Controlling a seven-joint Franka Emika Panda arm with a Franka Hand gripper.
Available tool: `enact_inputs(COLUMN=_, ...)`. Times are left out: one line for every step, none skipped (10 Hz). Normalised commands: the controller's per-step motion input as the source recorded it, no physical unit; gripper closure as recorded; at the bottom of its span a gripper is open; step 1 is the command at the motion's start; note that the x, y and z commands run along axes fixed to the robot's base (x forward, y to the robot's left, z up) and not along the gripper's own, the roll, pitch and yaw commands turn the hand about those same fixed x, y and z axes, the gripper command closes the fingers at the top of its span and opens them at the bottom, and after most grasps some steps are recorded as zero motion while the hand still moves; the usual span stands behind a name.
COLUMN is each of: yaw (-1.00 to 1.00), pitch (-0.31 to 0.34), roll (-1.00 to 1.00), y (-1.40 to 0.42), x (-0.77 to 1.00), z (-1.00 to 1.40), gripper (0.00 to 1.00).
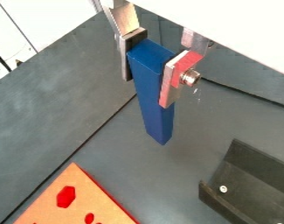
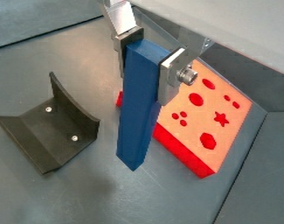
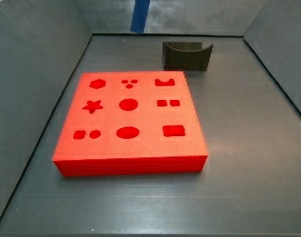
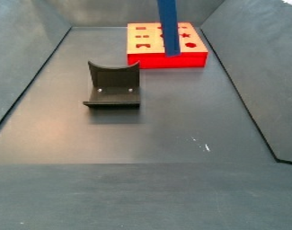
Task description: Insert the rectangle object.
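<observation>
The tool [image 2: 150,54] clamps the upright rectangle object [image 2: 139,105] at its top.

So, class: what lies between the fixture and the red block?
Nothing: bare dark floor separates the fixture from the red block in both wrist views; the gripper holds the blue bar aloft.

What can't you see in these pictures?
- The end effector is shut on the blue bar in both wrist views, but in both side views it is cut off by the top edge.
- The red block is cut off by the edge in a wrist view.
- Which hole lies under the bar: cannot tell.
</observation>
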Motion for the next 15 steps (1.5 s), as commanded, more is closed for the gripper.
enact_inputs(yaw=0.0, pitch=0.0, roll=-0.11, y=0.21, x=-0.09, z=0.18, gripper=1.0)
enact_inputs(yaw=0.0, pitch=-0.036, roll=-0.1, y=0.08, x=0.0, z=1.0, gripper=1.0)
enact_inputs(yaw=0.08, pitch=-0.009, roll=-0.11, y=0.05, x=0.12, z=1.0, gripper=1.0)
enact_inputs(yaw=0.12, pitch=-0.059, roll=-0.17, y=0.21, x=-0.03, z=1.0, gripper=1.0)
enact_inputs(yaw=0.15, pitch=-0.063, roll=-0.05, y=-0.23, x=0.07, z=1.0, gripper=1.0)
enact_inputs(yaw=0.11, pitch=-0.044, roll=0.0, y=-0.49, x=0.03, z=1.0, gripper=1.0)
enact_inputs(yaw=0.05, pitch=-0.027, roll=0.0, y=-0.67, x=0.12, z=1.0, gripper=1.0)
enact_inputs(yaw=0.03, pitch=0.007, roll=-0.02, y=-0.78, x=0.34, z=1.0, gripper=1.0)
enact_inputs(yaw=0.01, pitch=0.113, roll=-0.09, y=-0.74, x=0.52, z=1.0, gripper=1.0)
enact_inputs(yaw=0.0, pitch=0.151, roll=-0.1, y=-0.69, x=0.65, z=1.0, gripper=1.0)
enact_inputs(yaw=0.0, pitch=0.14, roll=-0.1, y=-0.66, x=0.75, z=0.94, gripper=1.0)
enact_inputs(yaw=0.0, pitch=0.0, roll=-0.06, y=-0.66, x=0.75, z=0.52, gripper=1.0)
enact_inputs(yaw=0.0, pitch=-0.043, roll=0.0, y=-0.77, x=0.75, z=0.34, gripper=1.0)
enact_inputs(yaw=0.0, pitch=-0.154, roll=0.08, y=-0.83, x=0.73, z=0.09, gripper=1.0)
enact_inputs(yaw=0.0, pitch=-0.266, roll=0.11, y=-0.89, x=0.65, z=-0.33, gripper=1.0)
